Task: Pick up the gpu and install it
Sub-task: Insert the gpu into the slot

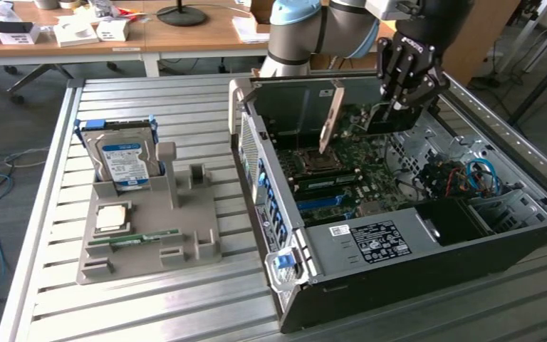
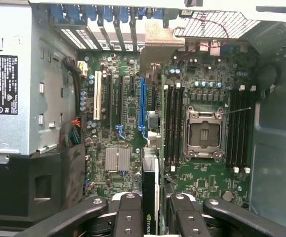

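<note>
While jaws pinch gpu [image 2: 150,197] above open case [image 1: 426,281], slatted metal table [image 1: 140,306] sits before cluttered wooden desks [image 1: 197,39].

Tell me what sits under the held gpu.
The motherboard: a blue slot and the CPU socket flank the gpu. The gripper grips it; the board strip directly beneath is covered.

Bright even light, case rim [image 2: 281,7] blown white by glare, gpu [image 2: 150,197] dark in shadow

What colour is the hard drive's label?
The label is blue and white, best seen in the exterior view.
</note>
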